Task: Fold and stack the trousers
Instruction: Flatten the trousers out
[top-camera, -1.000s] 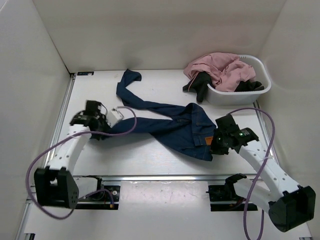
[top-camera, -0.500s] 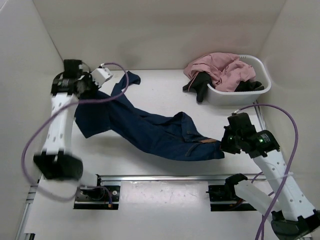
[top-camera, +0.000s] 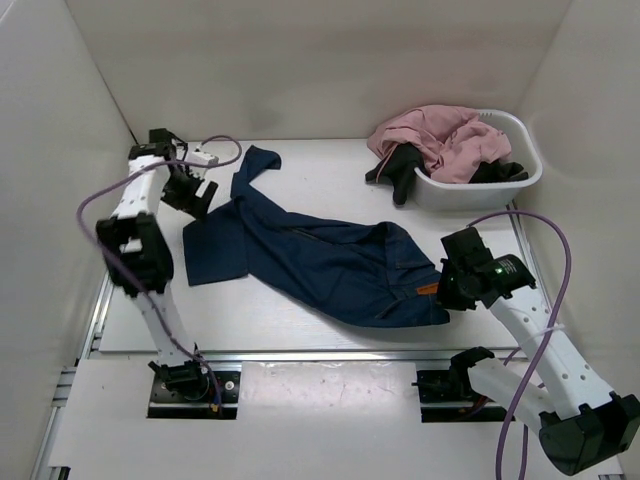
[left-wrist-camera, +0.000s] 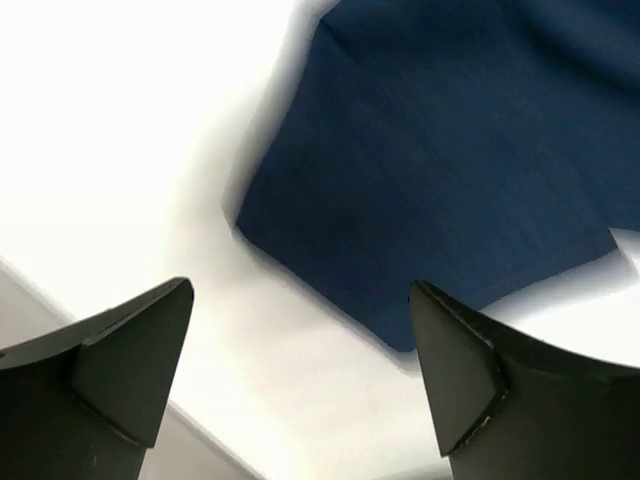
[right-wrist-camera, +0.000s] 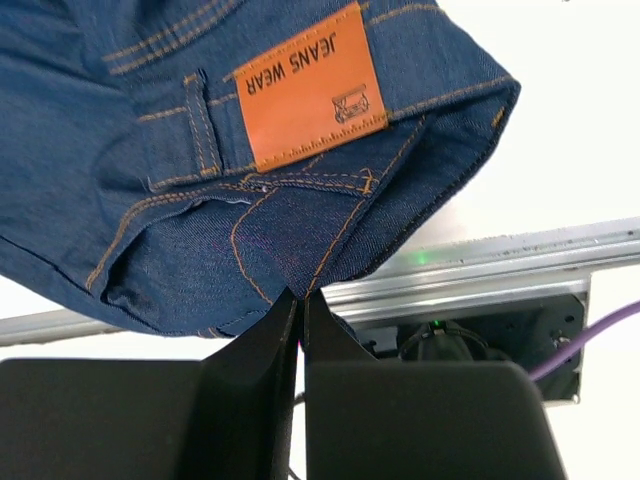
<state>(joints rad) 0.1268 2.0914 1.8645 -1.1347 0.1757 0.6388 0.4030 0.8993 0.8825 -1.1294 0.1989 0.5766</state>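
The trousers (top-camera: 320, 255), dark blue jeans, lie spread across the table, legs to the back left and waist to the front right. My right gripper (top-camera: 445, 288) is shut on the waist edge. In the right wrist view the jaws (right-wrist-camera: 302, 296) pinch the denim just under the orange patch (right-wrist-camera: 310, 85). My left gripper (top-camera: 193, 190) hangs open above the table's left side, beside the leg end. Its wrist view shows the leg hem (left-wrist-camera: 440, 170) lying flat beyond the spread fingers (left-wrist-camera: 130, 350), with nothing between them.
A white basket (top-camera: 527, 172) stands at the back right, holding a pink garment (top-camera: 435, 135) and a black garment (top-camera: 400, 170) that hangs over its rim. White walls close in the table. A metal rail (top-camera: 300, 355) runs along the near edge.
My left gripper carried a trouser leg up and to the left, then opened; the leg now lies flat. The right gripper stayed shut on the waist, shifting slightly.
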